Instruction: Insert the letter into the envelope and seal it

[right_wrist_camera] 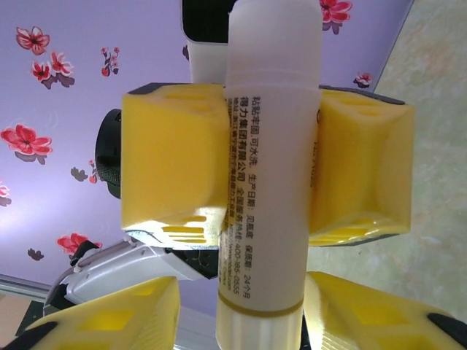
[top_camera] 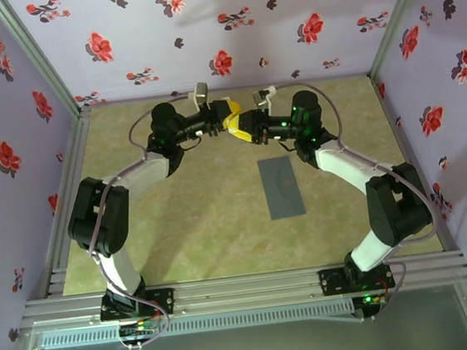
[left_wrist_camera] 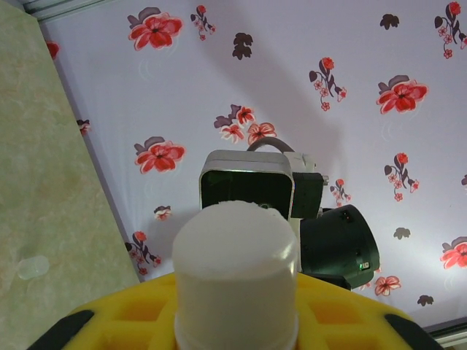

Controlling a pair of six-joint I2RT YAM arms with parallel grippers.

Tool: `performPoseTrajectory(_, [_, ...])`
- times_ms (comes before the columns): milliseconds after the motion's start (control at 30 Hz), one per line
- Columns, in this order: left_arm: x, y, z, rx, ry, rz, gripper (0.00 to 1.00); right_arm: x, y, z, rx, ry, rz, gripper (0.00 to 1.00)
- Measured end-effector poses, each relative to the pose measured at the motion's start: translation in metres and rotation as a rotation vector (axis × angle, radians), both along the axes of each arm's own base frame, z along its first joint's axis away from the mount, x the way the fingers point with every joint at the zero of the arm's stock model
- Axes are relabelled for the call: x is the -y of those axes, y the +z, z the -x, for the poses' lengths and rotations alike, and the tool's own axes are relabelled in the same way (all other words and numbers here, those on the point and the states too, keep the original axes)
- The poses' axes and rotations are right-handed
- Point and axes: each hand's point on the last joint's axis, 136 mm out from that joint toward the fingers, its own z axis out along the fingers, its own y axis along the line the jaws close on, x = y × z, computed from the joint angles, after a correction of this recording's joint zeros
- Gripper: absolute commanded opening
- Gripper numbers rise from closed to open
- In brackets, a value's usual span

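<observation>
Sealing looks to be the step in hand, with the glue being made ready before it goes to the envelope.

Furthest left, the left gripper (top_camera: 228,124) reaches in above the table (top_camera: 181,231). It is beyond the envelope, a little to its left and well apart from it. Its yellow pads (right_wrist_camera: 171,160) are clamped on the middle of a white glue stick (right_wrist_camera: 266,197), one on each side of the printed barrel. In the left wrist view the stick's white cap (left_wrist_camera: 237,262) juts out from between those fingers.

Just to the right, nose to nose with it, the right gripper (right_wrist_camera: 248,310) has its own fingers set either side of the stick's ringed bottom end. One lies at or almost at the barrel and the other shows a clear gap, so I read this gripper as parted and not gripping.

Further right and nearer the arm bases, the envelope (top_camera: 282,186) lies flat on the table, beside the right forearm, with nothing touching it. I cannot tell whether its flap is raised. I judge that the letter is already inside, since the glue is out.

The next move calls for the right jaws to close squarely on that bottom end before the left gripper lets go or pulls. The cap then has to come off, so one gripper must hold the barrel while the other takes the cap. After that the stick has to travel back to the envelope's flap. The barrel is round and smooth, so a loose or off-centre grip would probably let it twist.
</observation>
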Motion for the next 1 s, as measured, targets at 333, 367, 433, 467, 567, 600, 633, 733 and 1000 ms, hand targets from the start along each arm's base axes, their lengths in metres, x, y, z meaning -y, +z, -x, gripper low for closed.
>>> performPoseTrajectory(333, [0.0, 0.001, 0.0, -0.003, 0.0, 0.004, 0.0, -0.001, 0.0, 0.0, -0.002, 0.005, -0.005, 0.32])
performPoseTrajectory(367, [0.0, 0.002, 0.0, -0.003, -0.001, 0.005, 0.0, -0.001, 0.0, 0.0, -0.006, 0.005, -0.006, 0.29])
performPoseTrajectory(433, [0.0, 0.004, 0.0, 0.001, 0.0, 0.008, 0.0, -0.001, -0.001, 0.0, -0.013, 0.006, -0.005, 0.24])
performPoseTrajectory(467, [0.0, 0.003, 0.0, 0.0, 0.0, 0.008, 0.0, -0.001, -0.001, 0.0, -0.015, 0.005, -0.006, 0.23])
performPoseTrajectory(567, [0.0, 0.003, -0.001, 0.0, 0.001, 0.007, 0.0, -0.001, -0.001, -0.001, -0.016, 0.005, -0.006, 0.2])
performPoseTrajectory(600, [0.0, 0.003, -0.001, -0.002, 0.001, 0.006, 0.0, -0.001, -0.001, -0.001, -0.016, 0.005, -0.006, 0.19])
performPoseTrajectory(633, [0.0, 0.003, -0.001, -0.004, 0.001, 0.005, 0.0, -0.001, -0.001, -0.001, -0.017, 0.005, -0.006, 0.18])
performPoseTrajectory(733, [0.0, -0.001, -0.002, -0.015, 0.003, -0.006, 0.0, -0.002, -0.003, -0.001, -0.023, 0.005, -0.003, 0.16])
performPoseTrajectory(1000, [0.001, -0.017, -0.012, -0.053, 0.041, -0.091, 0.0, -0.003, -0.015, -0.011, -0.025, -0.042, 0.108, 0.14])
